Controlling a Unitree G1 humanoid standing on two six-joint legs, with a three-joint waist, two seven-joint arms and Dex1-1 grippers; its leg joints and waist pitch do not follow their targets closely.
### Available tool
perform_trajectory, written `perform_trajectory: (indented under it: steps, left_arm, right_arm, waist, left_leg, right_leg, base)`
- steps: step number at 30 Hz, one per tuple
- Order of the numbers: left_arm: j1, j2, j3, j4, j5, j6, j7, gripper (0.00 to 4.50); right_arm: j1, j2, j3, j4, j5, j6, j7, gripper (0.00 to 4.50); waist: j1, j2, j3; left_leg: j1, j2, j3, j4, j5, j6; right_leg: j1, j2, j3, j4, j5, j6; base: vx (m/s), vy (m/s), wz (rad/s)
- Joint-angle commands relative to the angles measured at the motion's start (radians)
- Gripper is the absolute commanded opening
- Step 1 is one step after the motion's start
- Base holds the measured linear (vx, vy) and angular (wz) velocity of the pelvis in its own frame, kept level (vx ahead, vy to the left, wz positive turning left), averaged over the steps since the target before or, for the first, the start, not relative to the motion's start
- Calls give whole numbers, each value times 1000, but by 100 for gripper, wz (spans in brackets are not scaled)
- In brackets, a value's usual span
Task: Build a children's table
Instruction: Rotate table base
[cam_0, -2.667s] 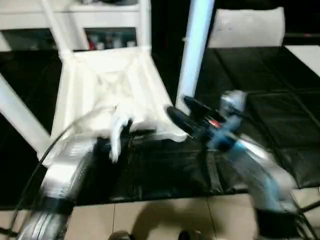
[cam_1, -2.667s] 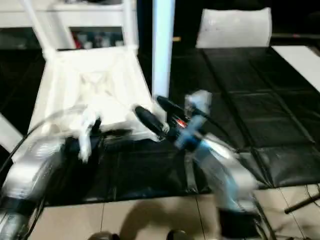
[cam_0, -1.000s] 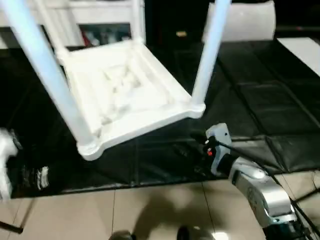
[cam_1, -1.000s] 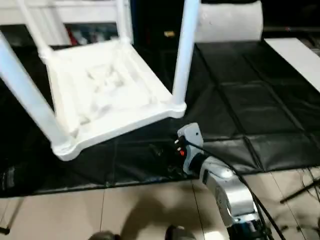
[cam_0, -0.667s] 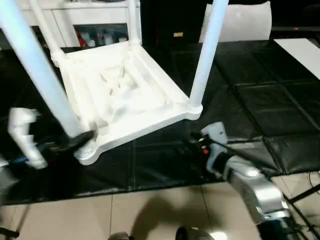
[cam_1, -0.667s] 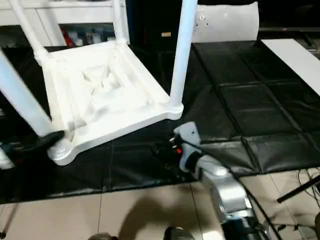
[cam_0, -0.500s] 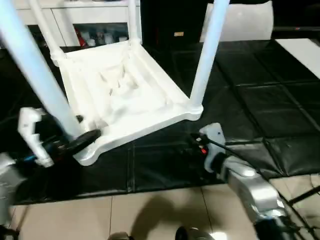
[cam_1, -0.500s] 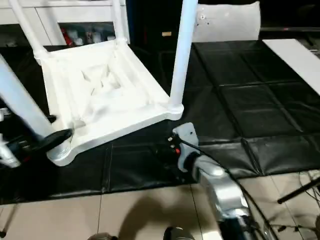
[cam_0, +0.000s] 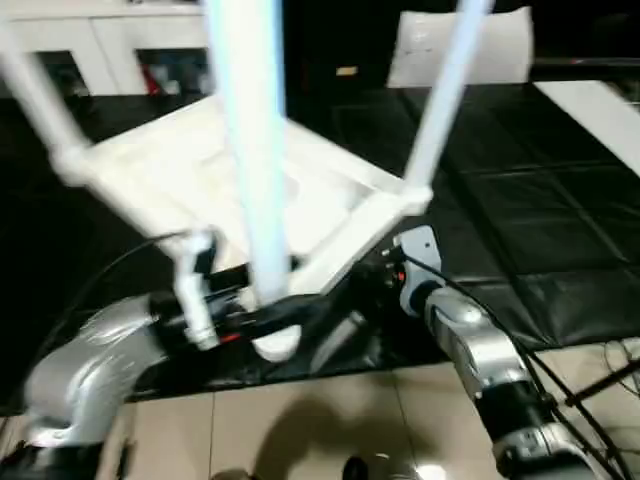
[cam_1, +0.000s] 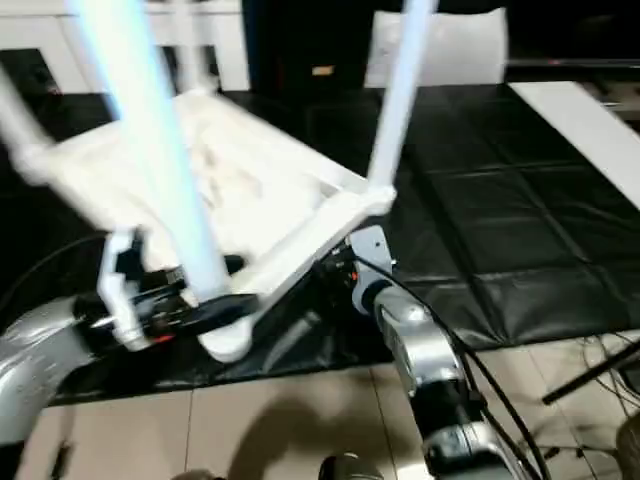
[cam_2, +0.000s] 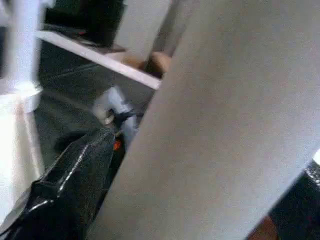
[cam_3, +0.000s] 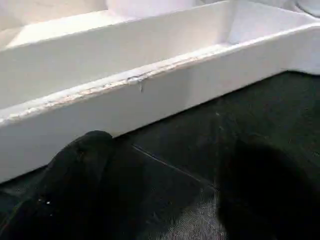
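Observation:
The white children's table (cam_0: 170, 175) lies upside down and tilted on the black mat, ribbed underside up. Four legs show: the near one (cam_0: 250, 150), one at the right corner (cam_0: 440, 100), one at the left and one at the back. My left gripper (cam_0: 268, 305) is shut on the near leg just above its corner socket. In the left wrist view that leg (cam_2: 210, 125) runs past a black finger (cam_2: 70, 185). My right gripper (cam_0: 372, 275) is open, low beside the table's right edge. The right wrist view has the rim (cam_3: 125, 105) just beyond a finger (cam_3: 75, 175).
A black mat (cam_0: 520, 200) covers the floor under the table, with beige tiles (cam_0: 300, 430) nearer me. A white cabinet with glass doors (cam_0: 100, 50) stands at the back left. A flat white panel (cam_0: 500, 45) leans at the back right. Cables hang by my right arm.
The table has turned and tipped, so its near leg now stands in the middle of the picture. My left gripper has come in and closed on that leg. My right gripper has come down beside the right edge.

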Motion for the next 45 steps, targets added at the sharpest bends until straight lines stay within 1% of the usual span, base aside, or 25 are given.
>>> perform_trajectory:
  steps: [1,3,4,5,7,8,9,13,14,15,18,20,21,23,25,29,32,34,35,36,38,40,42,43,45]
  left_arm:
    - [-9,-12,-56,-38,-38,18,-13,446]
    - [-58,-64,-117,-9,-3,-10,-8,446]
    - [-66,-74,-125,-1,3,-16,-7,446]
    - [-81,-90,-139,11,12,-26,-4,446]
    - [-131,-147,-177,63,48,-64,4,446]
    - [-134,-150,-178,66,49,-65,4,446]
    - [-156,-173,-189,92,63,-80,8,446]
    - [-209,-219,-198,170,108,-134,24,446]
    - [-217,-226,-199,181,114,-142,27,446]
    - [-222,-230,-203,188,126,-156,31,446]
    - [-233,-232,-211,220,166,-193,51,446]
    - [-260,-222,-202,316,274,-308,113,446]
    - [-262,-218,-194,331,285,-324,120,446]
    - [-262,-214,-187,337,284,-325,121,446]
    - [-254,-193,-183,333,285,-327,101,446]
    - [-215,-106,-193,300,261,-279,4,446]
    - [-198,-39,-184,309,253,-281,-65,446]
    - [-196,-19,-181,315,253,-281,-82,446]
    - [-195,30,-179,332,267,-294,-120,446]
    - [-198,51,-181,344,279,-300,-133,446]
    - [-205,75,-188,361,295,-309,-150,446]
    - [-225,120,-223,415,363,-376,-179,446]
    - [-245,145,-245,459,399,-416,-205,420]
    - [-253,152,-252,476,416,-435,-208,420]
    - [-295,193,-309,549,506,-512,-232,399]
  right_arm:
    - [-27,27,23,18,2,-16,11,450]
    - [-56,39,26,59,-4,-35,12,450]
    - [-61,41,25,65,-5,-39,12,450]
    - [-68,44,24,76,-7,-45,12,450]
    - [-81,49,24,94,-13,-58,15,450]
    - [-82,49,24,95,-13,-58,15,450]
    - [-89,51,23,111,-15,-70,18,450]
    - [-92,51,15,143,-24,-99,23,450]
    - [-87,49,14,145,-25,-103,22,450]
    - [-81,47,13,145,-27,-105,19,450]
    - [-74,43,5,153,-30,-113,15,450]
    - [-59,31,-16,155,-35,-128,0,450]
    - [-53,25,-23,150,-34,-131,-3,450]
    - [-47,20,-29,143,-33,-134,-4,450]
    - [-33,8,-43,120,-24,-137,0,450]
    - [7,-29,-67,38,2,-142,39,450]
    - [50,-65,-69,-59,26,-150,112,450]
    - [64,-78,-66,-90,33,-146,138,450]
    - [101,-115,-55,-164,49,-130,200,450]
    - [117,-134,-49,-194,56,-126,230,450]
    - [138,-159,-42,-231,65,-117,268,450]
    - [174,-210,-24,-295,82,-97,343,450]
    - [201,-250,-14,-349,98,-73,401,450]
    - [209,-264,-13,-366,104,-65,417,450]
    - [249,-330,-14,-455,144,-13,499,450]
  waist:
    - [10,4,-82]
    - [10,1,-83]
    - [10,3,-83]
    - [11,5,-84]
    - [12,9,-88]
    - [10,7,-89]
    - [10,3,-92]
    - [10,1,-95]
    - [11,11,-96]
    - [11,8,-97]
    - [11,9,-96]
    - [11,11,-92]
    - [11,10,-92]
    - [14,7,-93]
    - [17,9,-92]
    - [19,8,-94]
    - [20,17,-93]
    - [24,17,-93]
    - [25,17,-91]
    - [29,17,-91]
    - [33,14,-91]
    - [37,13,-91]
    - [38,9,-90]
    - [41,11,-91]
    - [45,8,-92]
  left_leg:
    - [-29,25,3,-62,-64,46]
    - [-26,25,4,-61,-59,50]
    - [-23,25,5,-61,-64,51]
    - [-24,25,5,-61,-63,52]
    - [-29,28,2,-61,-46,51]
    - [-28,28,3,-60,-47,54]
    - [-32,27,2,-58,-43,54]
    - [-37,24,3,-54,-21,67]
    - [-35,24,3,-53,-15,69]
    - [-36,25,3,-53,-15,70]
    - [-34,28,3,-53,-26,75]
    - [-31,27,4,-54,-46,74]
    - [-31,24,3,-54,-54,75]
    - [-34,24,1,-54,-50,69]
    - [-31,28,1,-55,-50,65]
    - [-33,29,0,-56,-48,75]
    - [-30,26,3,-56,-50,82]
    - [-29,29,2,-57,-51,87]
    - [-28,29,2,-58,-61,88]
    - [-26,31,3,-58,-70,89]
    - [-27,28,2,-59,-63,92]
    - [-28,26,2,-59,-62,96]
    - [-29,23,2,-59,-67,100]
    - [-28,24,1,-59,-65,94]
    - [-26,25,0,-59,-67,95]
  right_leg:
    - [82,-77,64,-85,-375,-95]
    - [77,-75,63,-87,-385,-81]
    - [74,-72,62,-89,-391,-79]
    - [75,-72,61,-90,-391,-79]
    - [78,-72,60,-83,-341,-86]
    - [77,-71,60,-86,-333,-89]
    - [83,-73,60,-81,-315,-97]
    - [87,-74,61,-77,-268,-115]
    - [85,-73,60,-77,-253,-120]
    - [86,-73,60,-75,-238,-128]
    - [84,-72,58,-78,-239,-136]
    - [80,-70,57,-84,-270,-125]
    - [82,-67,54,-89,-302,-104]
    - [86,-75,54,-89,-334,-87]
    - [80,-74,55,-87,-334,-91]
    - [81,-75,56,-83,-318,-95]
    - [76,-71,54,-87,-340,-87]
    - [75,-71,54,-88,-345,-82]
    - [73,-70,53,-91,-359,-84]
    - [74,-73,55,-92,-373,-72]
    - [75,-70,54,-95,-378,-64]
    - [75,-70,54,-98,-403,-43]
    - [75,-69,52,-105,-432,-20]
    - [74,-72,51,-105,-446,-19]
    - [72,-71,51,-106,-453,-8]
  base:
    - [0,0,0]
    - [0,0,0]
    - [0,0,0]
    - [0,0,0]
    - [0,0,0]
    - [0,0,0]
    - [0,0,0]
    - [0,0,0]
    - [0,0,0]
    - [0,0,0]
    - [0,0,0]
    - [0,0,0]
    - [0,0,0]
    - [0,0,0]
    - [0,0,0]
    - [0,0,0]
    - [0,0,0]
    - [0,0,0]
    - [0,0,0]
    - [0,0,0]
    - [0,0,0]
    - [0,0,0]
    - [0,0,0]
    - [0,0,0]
    - [0,0,0]
